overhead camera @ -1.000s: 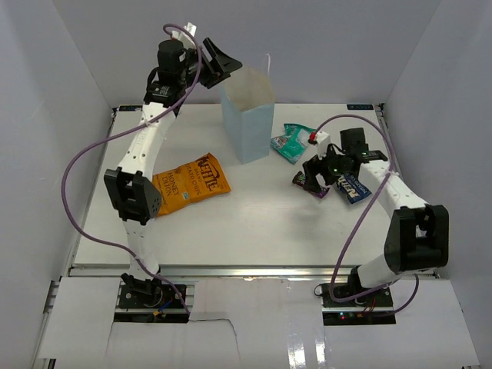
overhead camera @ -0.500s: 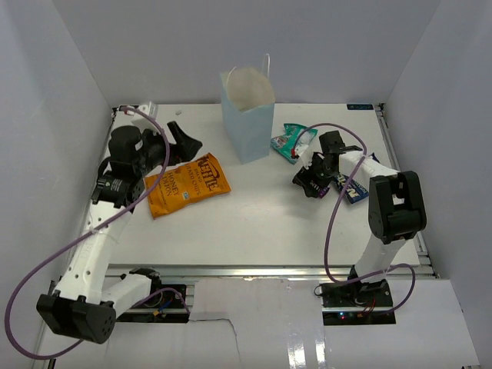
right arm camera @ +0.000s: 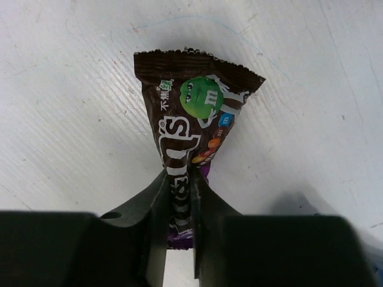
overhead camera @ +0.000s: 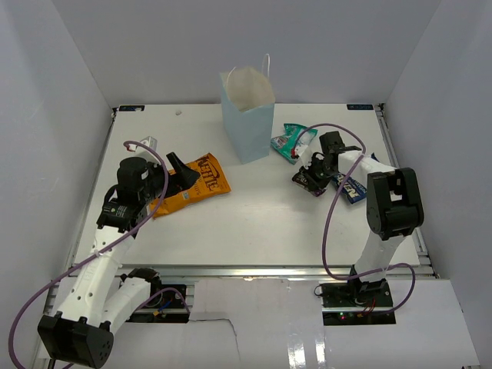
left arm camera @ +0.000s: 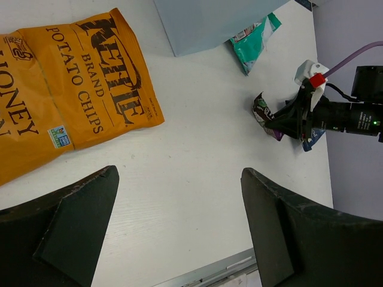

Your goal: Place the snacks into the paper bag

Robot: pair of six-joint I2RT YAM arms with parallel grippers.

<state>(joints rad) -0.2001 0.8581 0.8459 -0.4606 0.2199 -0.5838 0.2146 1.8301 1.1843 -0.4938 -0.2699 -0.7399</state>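
Note:
The pale blue paper bag [overhead camera: 247, 115] stands upright and open at the back centre. A large orange chip bag [overhead camera: 192, 183] [left arm camera: 66, 89] lies flat to its front left. My left gripper [overhead camera: 184, 169] [left arm camera: 179, 173] hovers open over the chip bag's near edge, holding nothing. My right gripper [overhead camera: 315, 171] [right arm camera: 178, 179] is shut on the lower end of a small brown candy packet [right arm camera: 194, 119] [left arm camera: 266, 113], right of the paper bag. Purple shows at that packet's lower end. A teal pouch [overhead camera: 290, 142] and a dark blue packet [overhead camera: 352, 188] lie close by.
White walls enclose the table on the left, back and right. A metal rail [overhead camera: 254, 270] runs along the near edge. The right arm's purple cable [overhead camera: 332, 223] loops over the table's right side.
My left arm has swung down from above the paper bag to the orange chip bag, its gripper still open. My right gripper has closed on the brown candy packet.

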